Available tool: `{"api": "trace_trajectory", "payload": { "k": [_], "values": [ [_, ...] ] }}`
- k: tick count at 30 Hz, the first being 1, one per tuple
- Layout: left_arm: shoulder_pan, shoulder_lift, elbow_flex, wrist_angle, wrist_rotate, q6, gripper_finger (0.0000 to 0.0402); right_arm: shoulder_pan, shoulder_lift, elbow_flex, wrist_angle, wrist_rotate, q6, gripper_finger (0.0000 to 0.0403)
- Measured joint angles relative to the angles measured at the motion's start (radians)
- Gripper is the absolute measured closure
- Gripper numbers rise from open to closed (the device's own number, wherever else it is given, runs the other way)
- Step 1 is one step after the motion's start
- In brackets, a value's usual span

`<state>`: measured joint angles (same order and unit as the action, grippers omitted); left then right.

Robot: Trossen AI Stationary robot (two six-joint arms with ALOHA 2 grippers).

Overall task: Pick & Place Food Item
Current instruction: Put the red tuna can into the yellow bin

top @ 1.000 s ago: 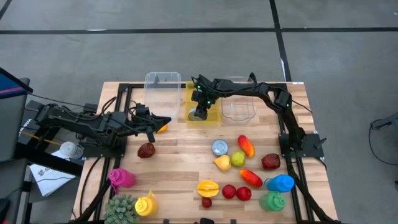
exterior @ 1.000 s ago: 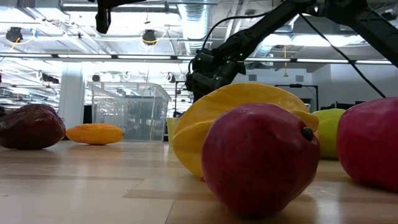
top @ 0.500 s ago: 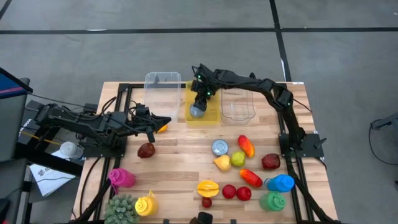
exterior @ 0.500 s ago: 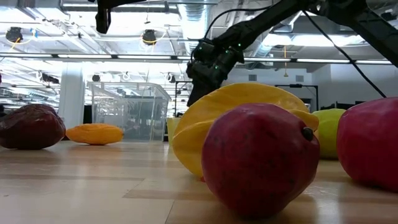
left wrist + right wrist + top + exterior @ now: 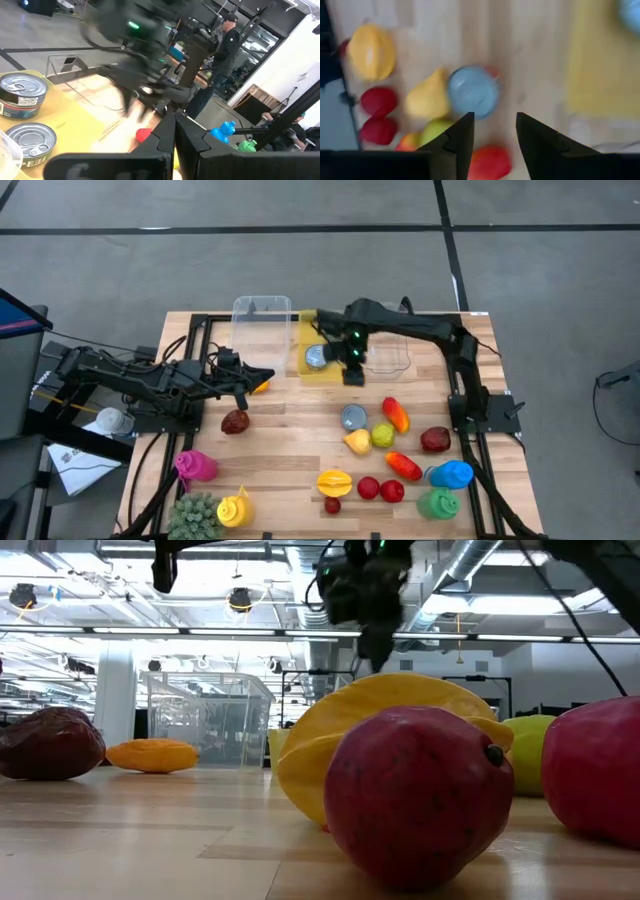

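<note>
Overhead, right end effector (image 5: 352,372) part-open and empty beside yellow tray (image 5: 325,366); left end effector (image 5: 262,375) closed.

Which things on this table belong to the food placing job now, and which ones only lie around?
In the job: right gripper, open, at the edge of the yellow tray; can in that tray; second can on the table.
Lying about: clear bin; starfruit; blue bottle; dark red fruit; left gripper, shut, resting at the table's left.
</note>
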<state>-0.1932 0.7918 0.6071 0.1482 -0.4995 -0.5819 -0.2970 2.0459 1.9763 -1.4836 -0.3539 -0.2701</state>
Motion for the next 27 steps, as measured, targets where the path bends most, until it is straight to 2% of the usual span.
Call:
{"api": "trace_trajectory", "payload": {
  "k": [3,5,10,14,17,22,25,27],
  "values": [
    [0.0,0.0,0.0,-0.028,0.0,0.001,0.0402,0.059,-0.114,-0.13,0.061,0.001,0.07,0.028],
    [0.0,0.0,0.0,-0.054,0.0,0.002,0.0402,0.099,-0.204,-0.268,0.151,0.04,0.154,0.0292],
    [0.0,0.004,0.0,-0.064,0.0,0.001,0.0401,0.192,-0.429,-0.671,0.547,0.163,0.405,0.0313],
    [0.0,0.004,0.0,-0.065,0.0,0.001,0.0401,0.228,-0.481,-0.881,0.775,0.171,0.603,0.0302],
    [0.0,0.004,0.0,-0.065,0.0,0.001,0.0402,0.237,-0.467,-0.934,0.784,0.177,0.679,0.0267],
    [0.0,0.004,0.0,-0.066,0.0,0.001,0.0401,0.237,-0.395,-0.928,0.792,0.223,0.737,0.0204],
    [0.0,0.004,0.0,-0.066,0.0,0.001,0.0401,0.238,-0.345,-0.916,0.788,0.309,0.784,0.0189],
    [0.0,0.004,0.0,-0.064,0.0,-0.001,0.0401,0.238,-0.317,-0.916,0.784,0.32,0.799,0.0187]
  ]
}}
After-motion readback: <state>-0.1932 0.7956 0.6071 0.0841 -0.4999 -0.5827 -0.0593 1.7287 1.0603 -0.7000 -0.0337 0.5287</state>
